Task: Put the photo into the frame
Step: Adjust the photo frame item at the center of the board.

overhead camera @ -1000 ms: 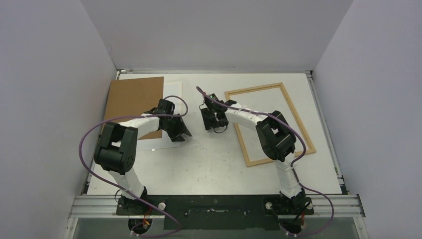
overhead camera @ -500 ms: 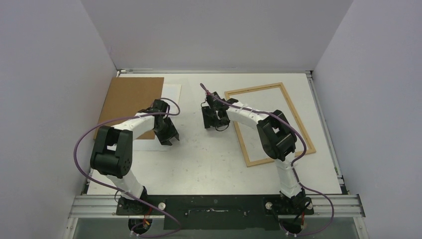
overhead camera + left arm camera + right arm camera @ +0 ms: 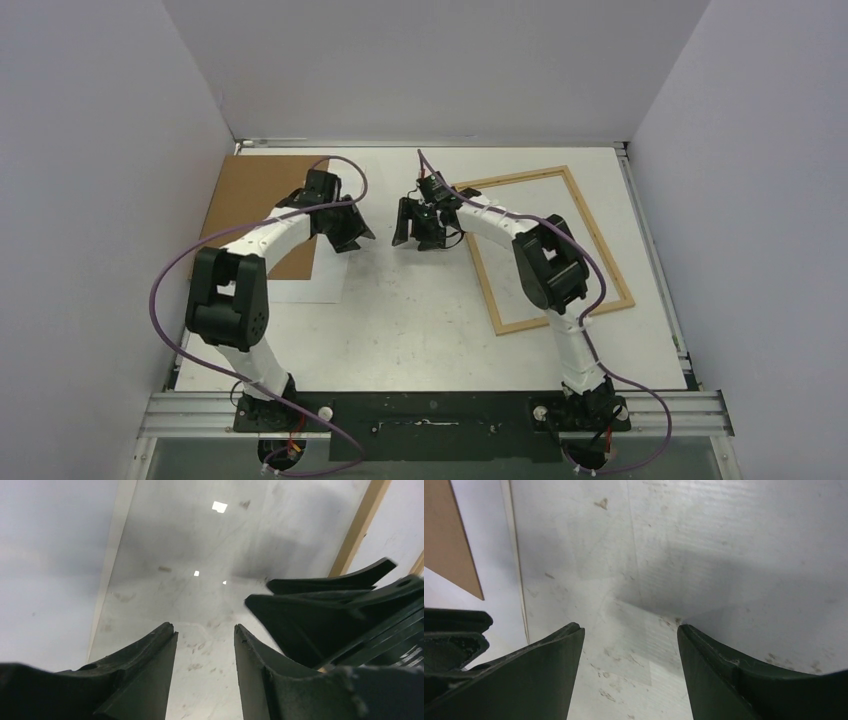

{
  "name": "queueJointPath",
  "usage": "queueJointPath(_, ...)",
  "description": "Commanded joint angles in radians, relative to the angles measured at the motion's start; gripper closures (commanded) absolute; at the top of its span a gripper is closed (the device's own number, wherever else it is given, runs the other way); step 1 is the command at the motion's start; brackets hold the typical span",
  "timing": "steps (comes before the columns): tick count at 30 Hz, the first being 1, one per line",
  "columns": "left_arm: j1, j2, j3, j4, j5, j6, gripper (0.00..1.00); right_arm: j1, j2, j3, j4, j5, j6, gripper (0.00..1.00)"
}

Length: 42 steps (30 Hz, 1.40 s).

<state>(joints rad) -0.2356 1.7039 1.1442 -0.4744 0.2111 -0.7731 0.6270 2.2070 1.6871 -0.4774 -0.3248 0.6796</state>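
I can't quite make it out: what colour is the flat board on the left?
The board is plain brown, clearest in the top external view.

Bare table (image 3: 420, 340), 6 o'clock half: an open lane from the arm bases up to the grippers, with nothing standing on it. Centre: left gripper (image 3: 360, 240) and right gripper (image 3: 412, 242) sit near each other with only a narrow strip of table between them; each has its fingers parted over bare surface. 3 o'clock: frame (image 3: 600, 235), lying flat and low, its left strip crossed by the right arm (image 3: 520, 240); its interior is open. 9 to 10 o'clock: brown backing panel (image 3: 255, 205) lying flat over the photo (image 3: 305, 288), with the left arm (image 3: 265, 235) overhead. Enclosure walls (image 3: 430, 70) shut off 9, 12 and 3 o'clock. A purple cable (image 3: 165, 290) loops out at 8 o'clock.
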Motion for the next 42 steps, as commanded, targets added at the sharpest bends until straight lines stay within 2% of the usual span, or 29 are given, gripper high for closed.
queueJointPath(1,0.016,0.098,0.139,0.063,-0.037,-0.011,0.55,-0.016,0.082,0.05,0.019,-0.019,0.055,0.3)
queueJointPath(8,0.013,0.289,0.315,0.072,-0.054,0.017,0.54,-0.053,0.088,0.028,0.09,-0.002,0.086,0.31)
queueJointPath(17,-0.022,0.463,0.426,0.004,-0.174,-0.001,0.61,-0.122,0.077,0.022,0.15,0.006,0.104,0.31)
queueJointPath(24,-0.046,0.577,0.541,-0.099,-0.159,0.007,0.63,-0.13,0.149,0.116,0.035,-0.042,0.093,0.31)
queueJointPath(28,-0.059,0.547,0.474,-0.129,-0.134,-0.008,0.65,-0.101,0.151,0.118,-0.069,-0.078,0.088,0.29)
queueJointPath(35,-0.073,0.456,0.22,-0.102,-0.093,0.014,0.67,-0.048,0.103,-0.001,-0.065,-0.129,0.092,0.3)
queueJointPath(39,-0.119,0.441,0.144,-0.087,-0.06,0.036,0.66,-0.056,0.044,-0.068,-0.026,-0.088,0.091,0.3)
queueJointPath(42,-0.166,0.442,0.101,-0.089,-0.055,0.034,0.65,-0.053,-0.002,-0.092,-0.03,-0.036,0.03,0.31)
